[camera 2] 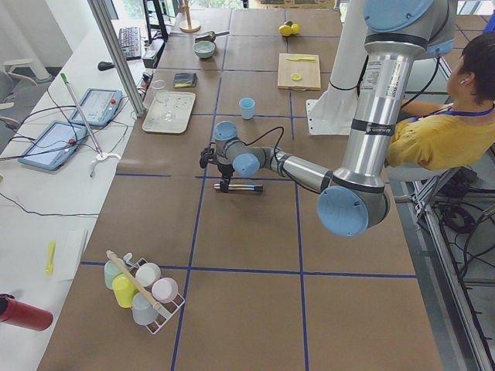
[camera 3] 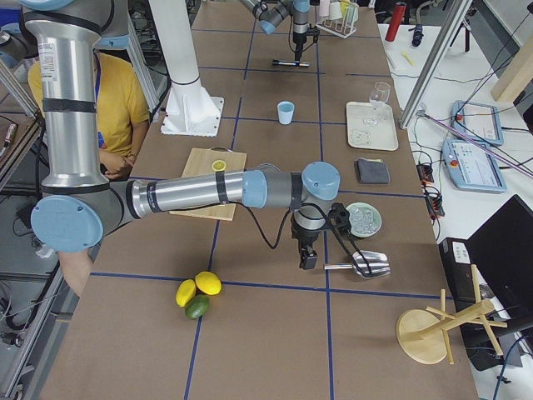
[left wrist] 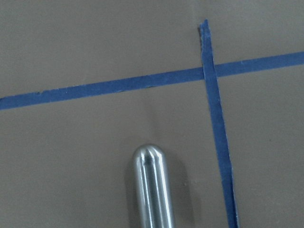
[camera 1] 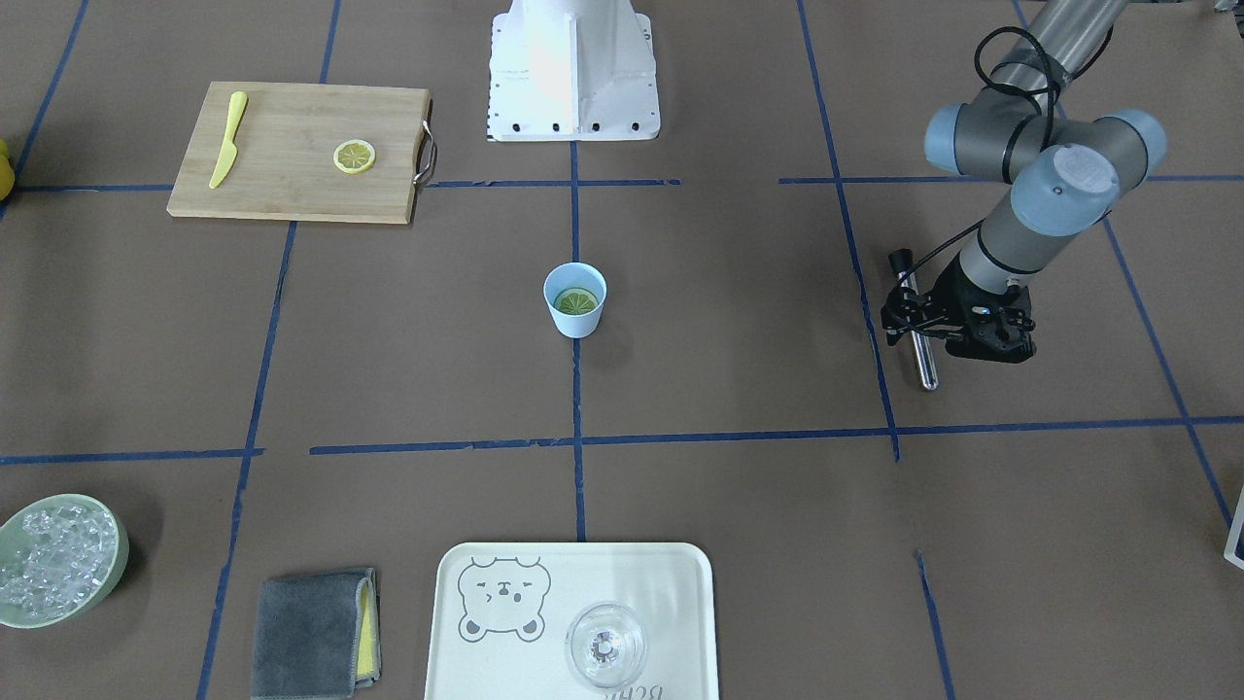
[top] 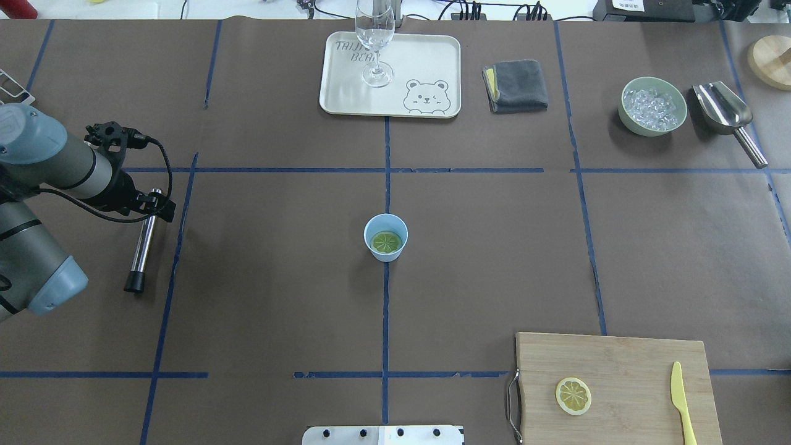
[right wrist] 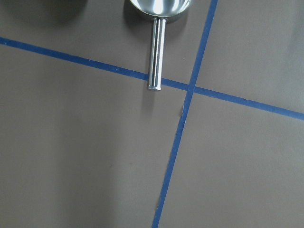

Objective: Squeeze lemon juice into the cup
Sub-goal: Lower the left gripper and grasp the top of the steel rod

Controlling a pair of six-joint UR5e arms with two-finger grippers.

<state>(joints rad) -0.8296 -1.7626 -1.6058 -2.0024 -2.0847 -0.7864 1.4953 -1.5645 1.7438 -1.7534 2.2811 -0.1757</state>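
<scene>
The light-blue cup [top: 372, 227] stands at the table's middle and holds a greenish lemon slice [top: 386, 241]; both also show in the front view, cup [camera 1: 575, 323] and slice [camera 1: 575, 302]. A second, like slice [top: 573, 395] lies on the cutting board [top: 624, 358]. My left gripper [top: 150, 207] hovers far left over one end of a metal rod [top: 143, 244]; I cannot tell its state. My right gripper [camera 3: 308, 259] shows only in the right side view, by the scoop; I cannot tell its state.
A yellow knife [top: 681, 405] lies on the board. At the far edge are a tray [top: 426, 59] with a clear glass [top: 375, 43], a grey cloth [top: 516, 85], a green bowl of ice [top: 630, 120] and a metal scoop [top: 723, 108].
</scene>
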